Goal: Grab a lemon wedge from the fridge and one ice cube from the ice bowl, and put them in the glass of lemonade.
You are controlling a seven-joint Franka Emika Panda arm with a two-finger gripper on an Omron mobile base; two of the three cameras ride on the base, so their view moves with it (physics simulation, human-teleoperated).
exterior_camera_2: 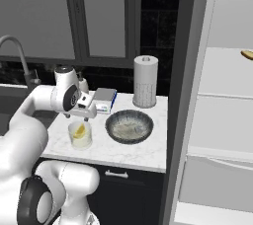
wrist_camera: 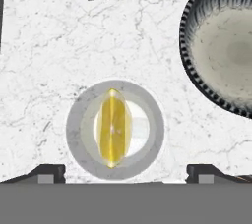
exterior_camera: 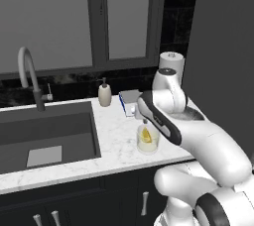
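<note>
A tiny bright yellow lemon wedge [wrist_camera: 113, 127] sits inside a short clear straight-sided glass of pale lemonade [wrist_camera: 78, 134]. From directly above, the wedge reads as a narrow yellow sliver across the round mouth of the glass. From the side views it leans in the liquid, its rind bright against the pale drink [exterior_camera: 146, 135].

The glass stands on a white marble tabletop [wrist_camera: 44, 61] with grey veins, near the front edge. Just beside it lies a wide shallow dark grey ice bowl [exterior_camera_2: 129, 126] with a mottled whitish inside, close to the glass but not touching it.

The robot's claw [wrist_camera: 126, 173] hangs straight above the glass. Its two dark fingertips [wrist_camera: 48, 173] stand wide apart, one on each side of the glass rim, holding nothing and touching nothing.

Behind the glass rests a small white flat box with a blue edge [exterior_camera_2: 104, 100]. Its top carries a small display panel with a few characters, too blurred to read.

To the right, the tall grey fridge [exterior_camera_2: 217, 105] stands open, showing white shelves.
</note>
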